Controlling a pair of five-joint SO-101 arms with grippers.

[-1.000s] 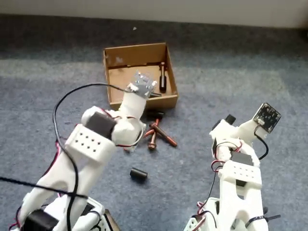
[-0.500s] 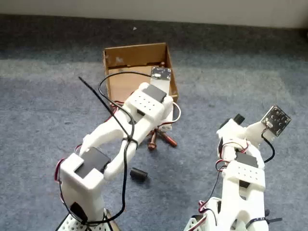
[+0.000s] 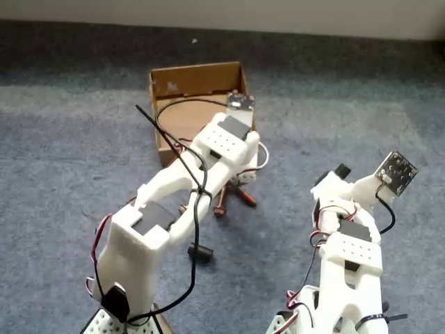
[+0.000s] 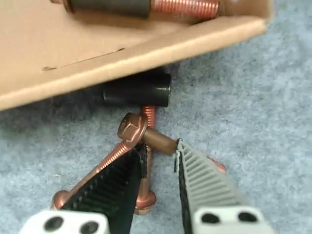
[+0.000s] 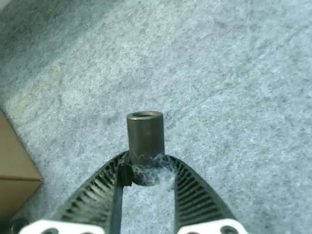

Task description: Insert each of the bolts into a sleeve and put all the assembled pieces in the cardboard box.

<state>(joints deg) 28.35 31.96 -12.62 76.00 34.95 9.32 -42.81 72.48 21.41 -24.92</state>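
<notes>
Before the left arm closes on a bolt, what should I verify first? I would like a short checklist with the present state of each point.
1. Left pincer open: ok, the jaws stand apart.
2. A bolt between its jaws: ok, the hex-head bolt lies between the tips.
3. That bolt apart from the other bolts: not ok, it lies across them.
4. Right pincer holding a sleeve: ok, shut on it, open end outward.
5. Sleeve bore clear: cannot tell.
6. Room in the cardboard box: ok, bare floor beside one assembled piece.
</notes>
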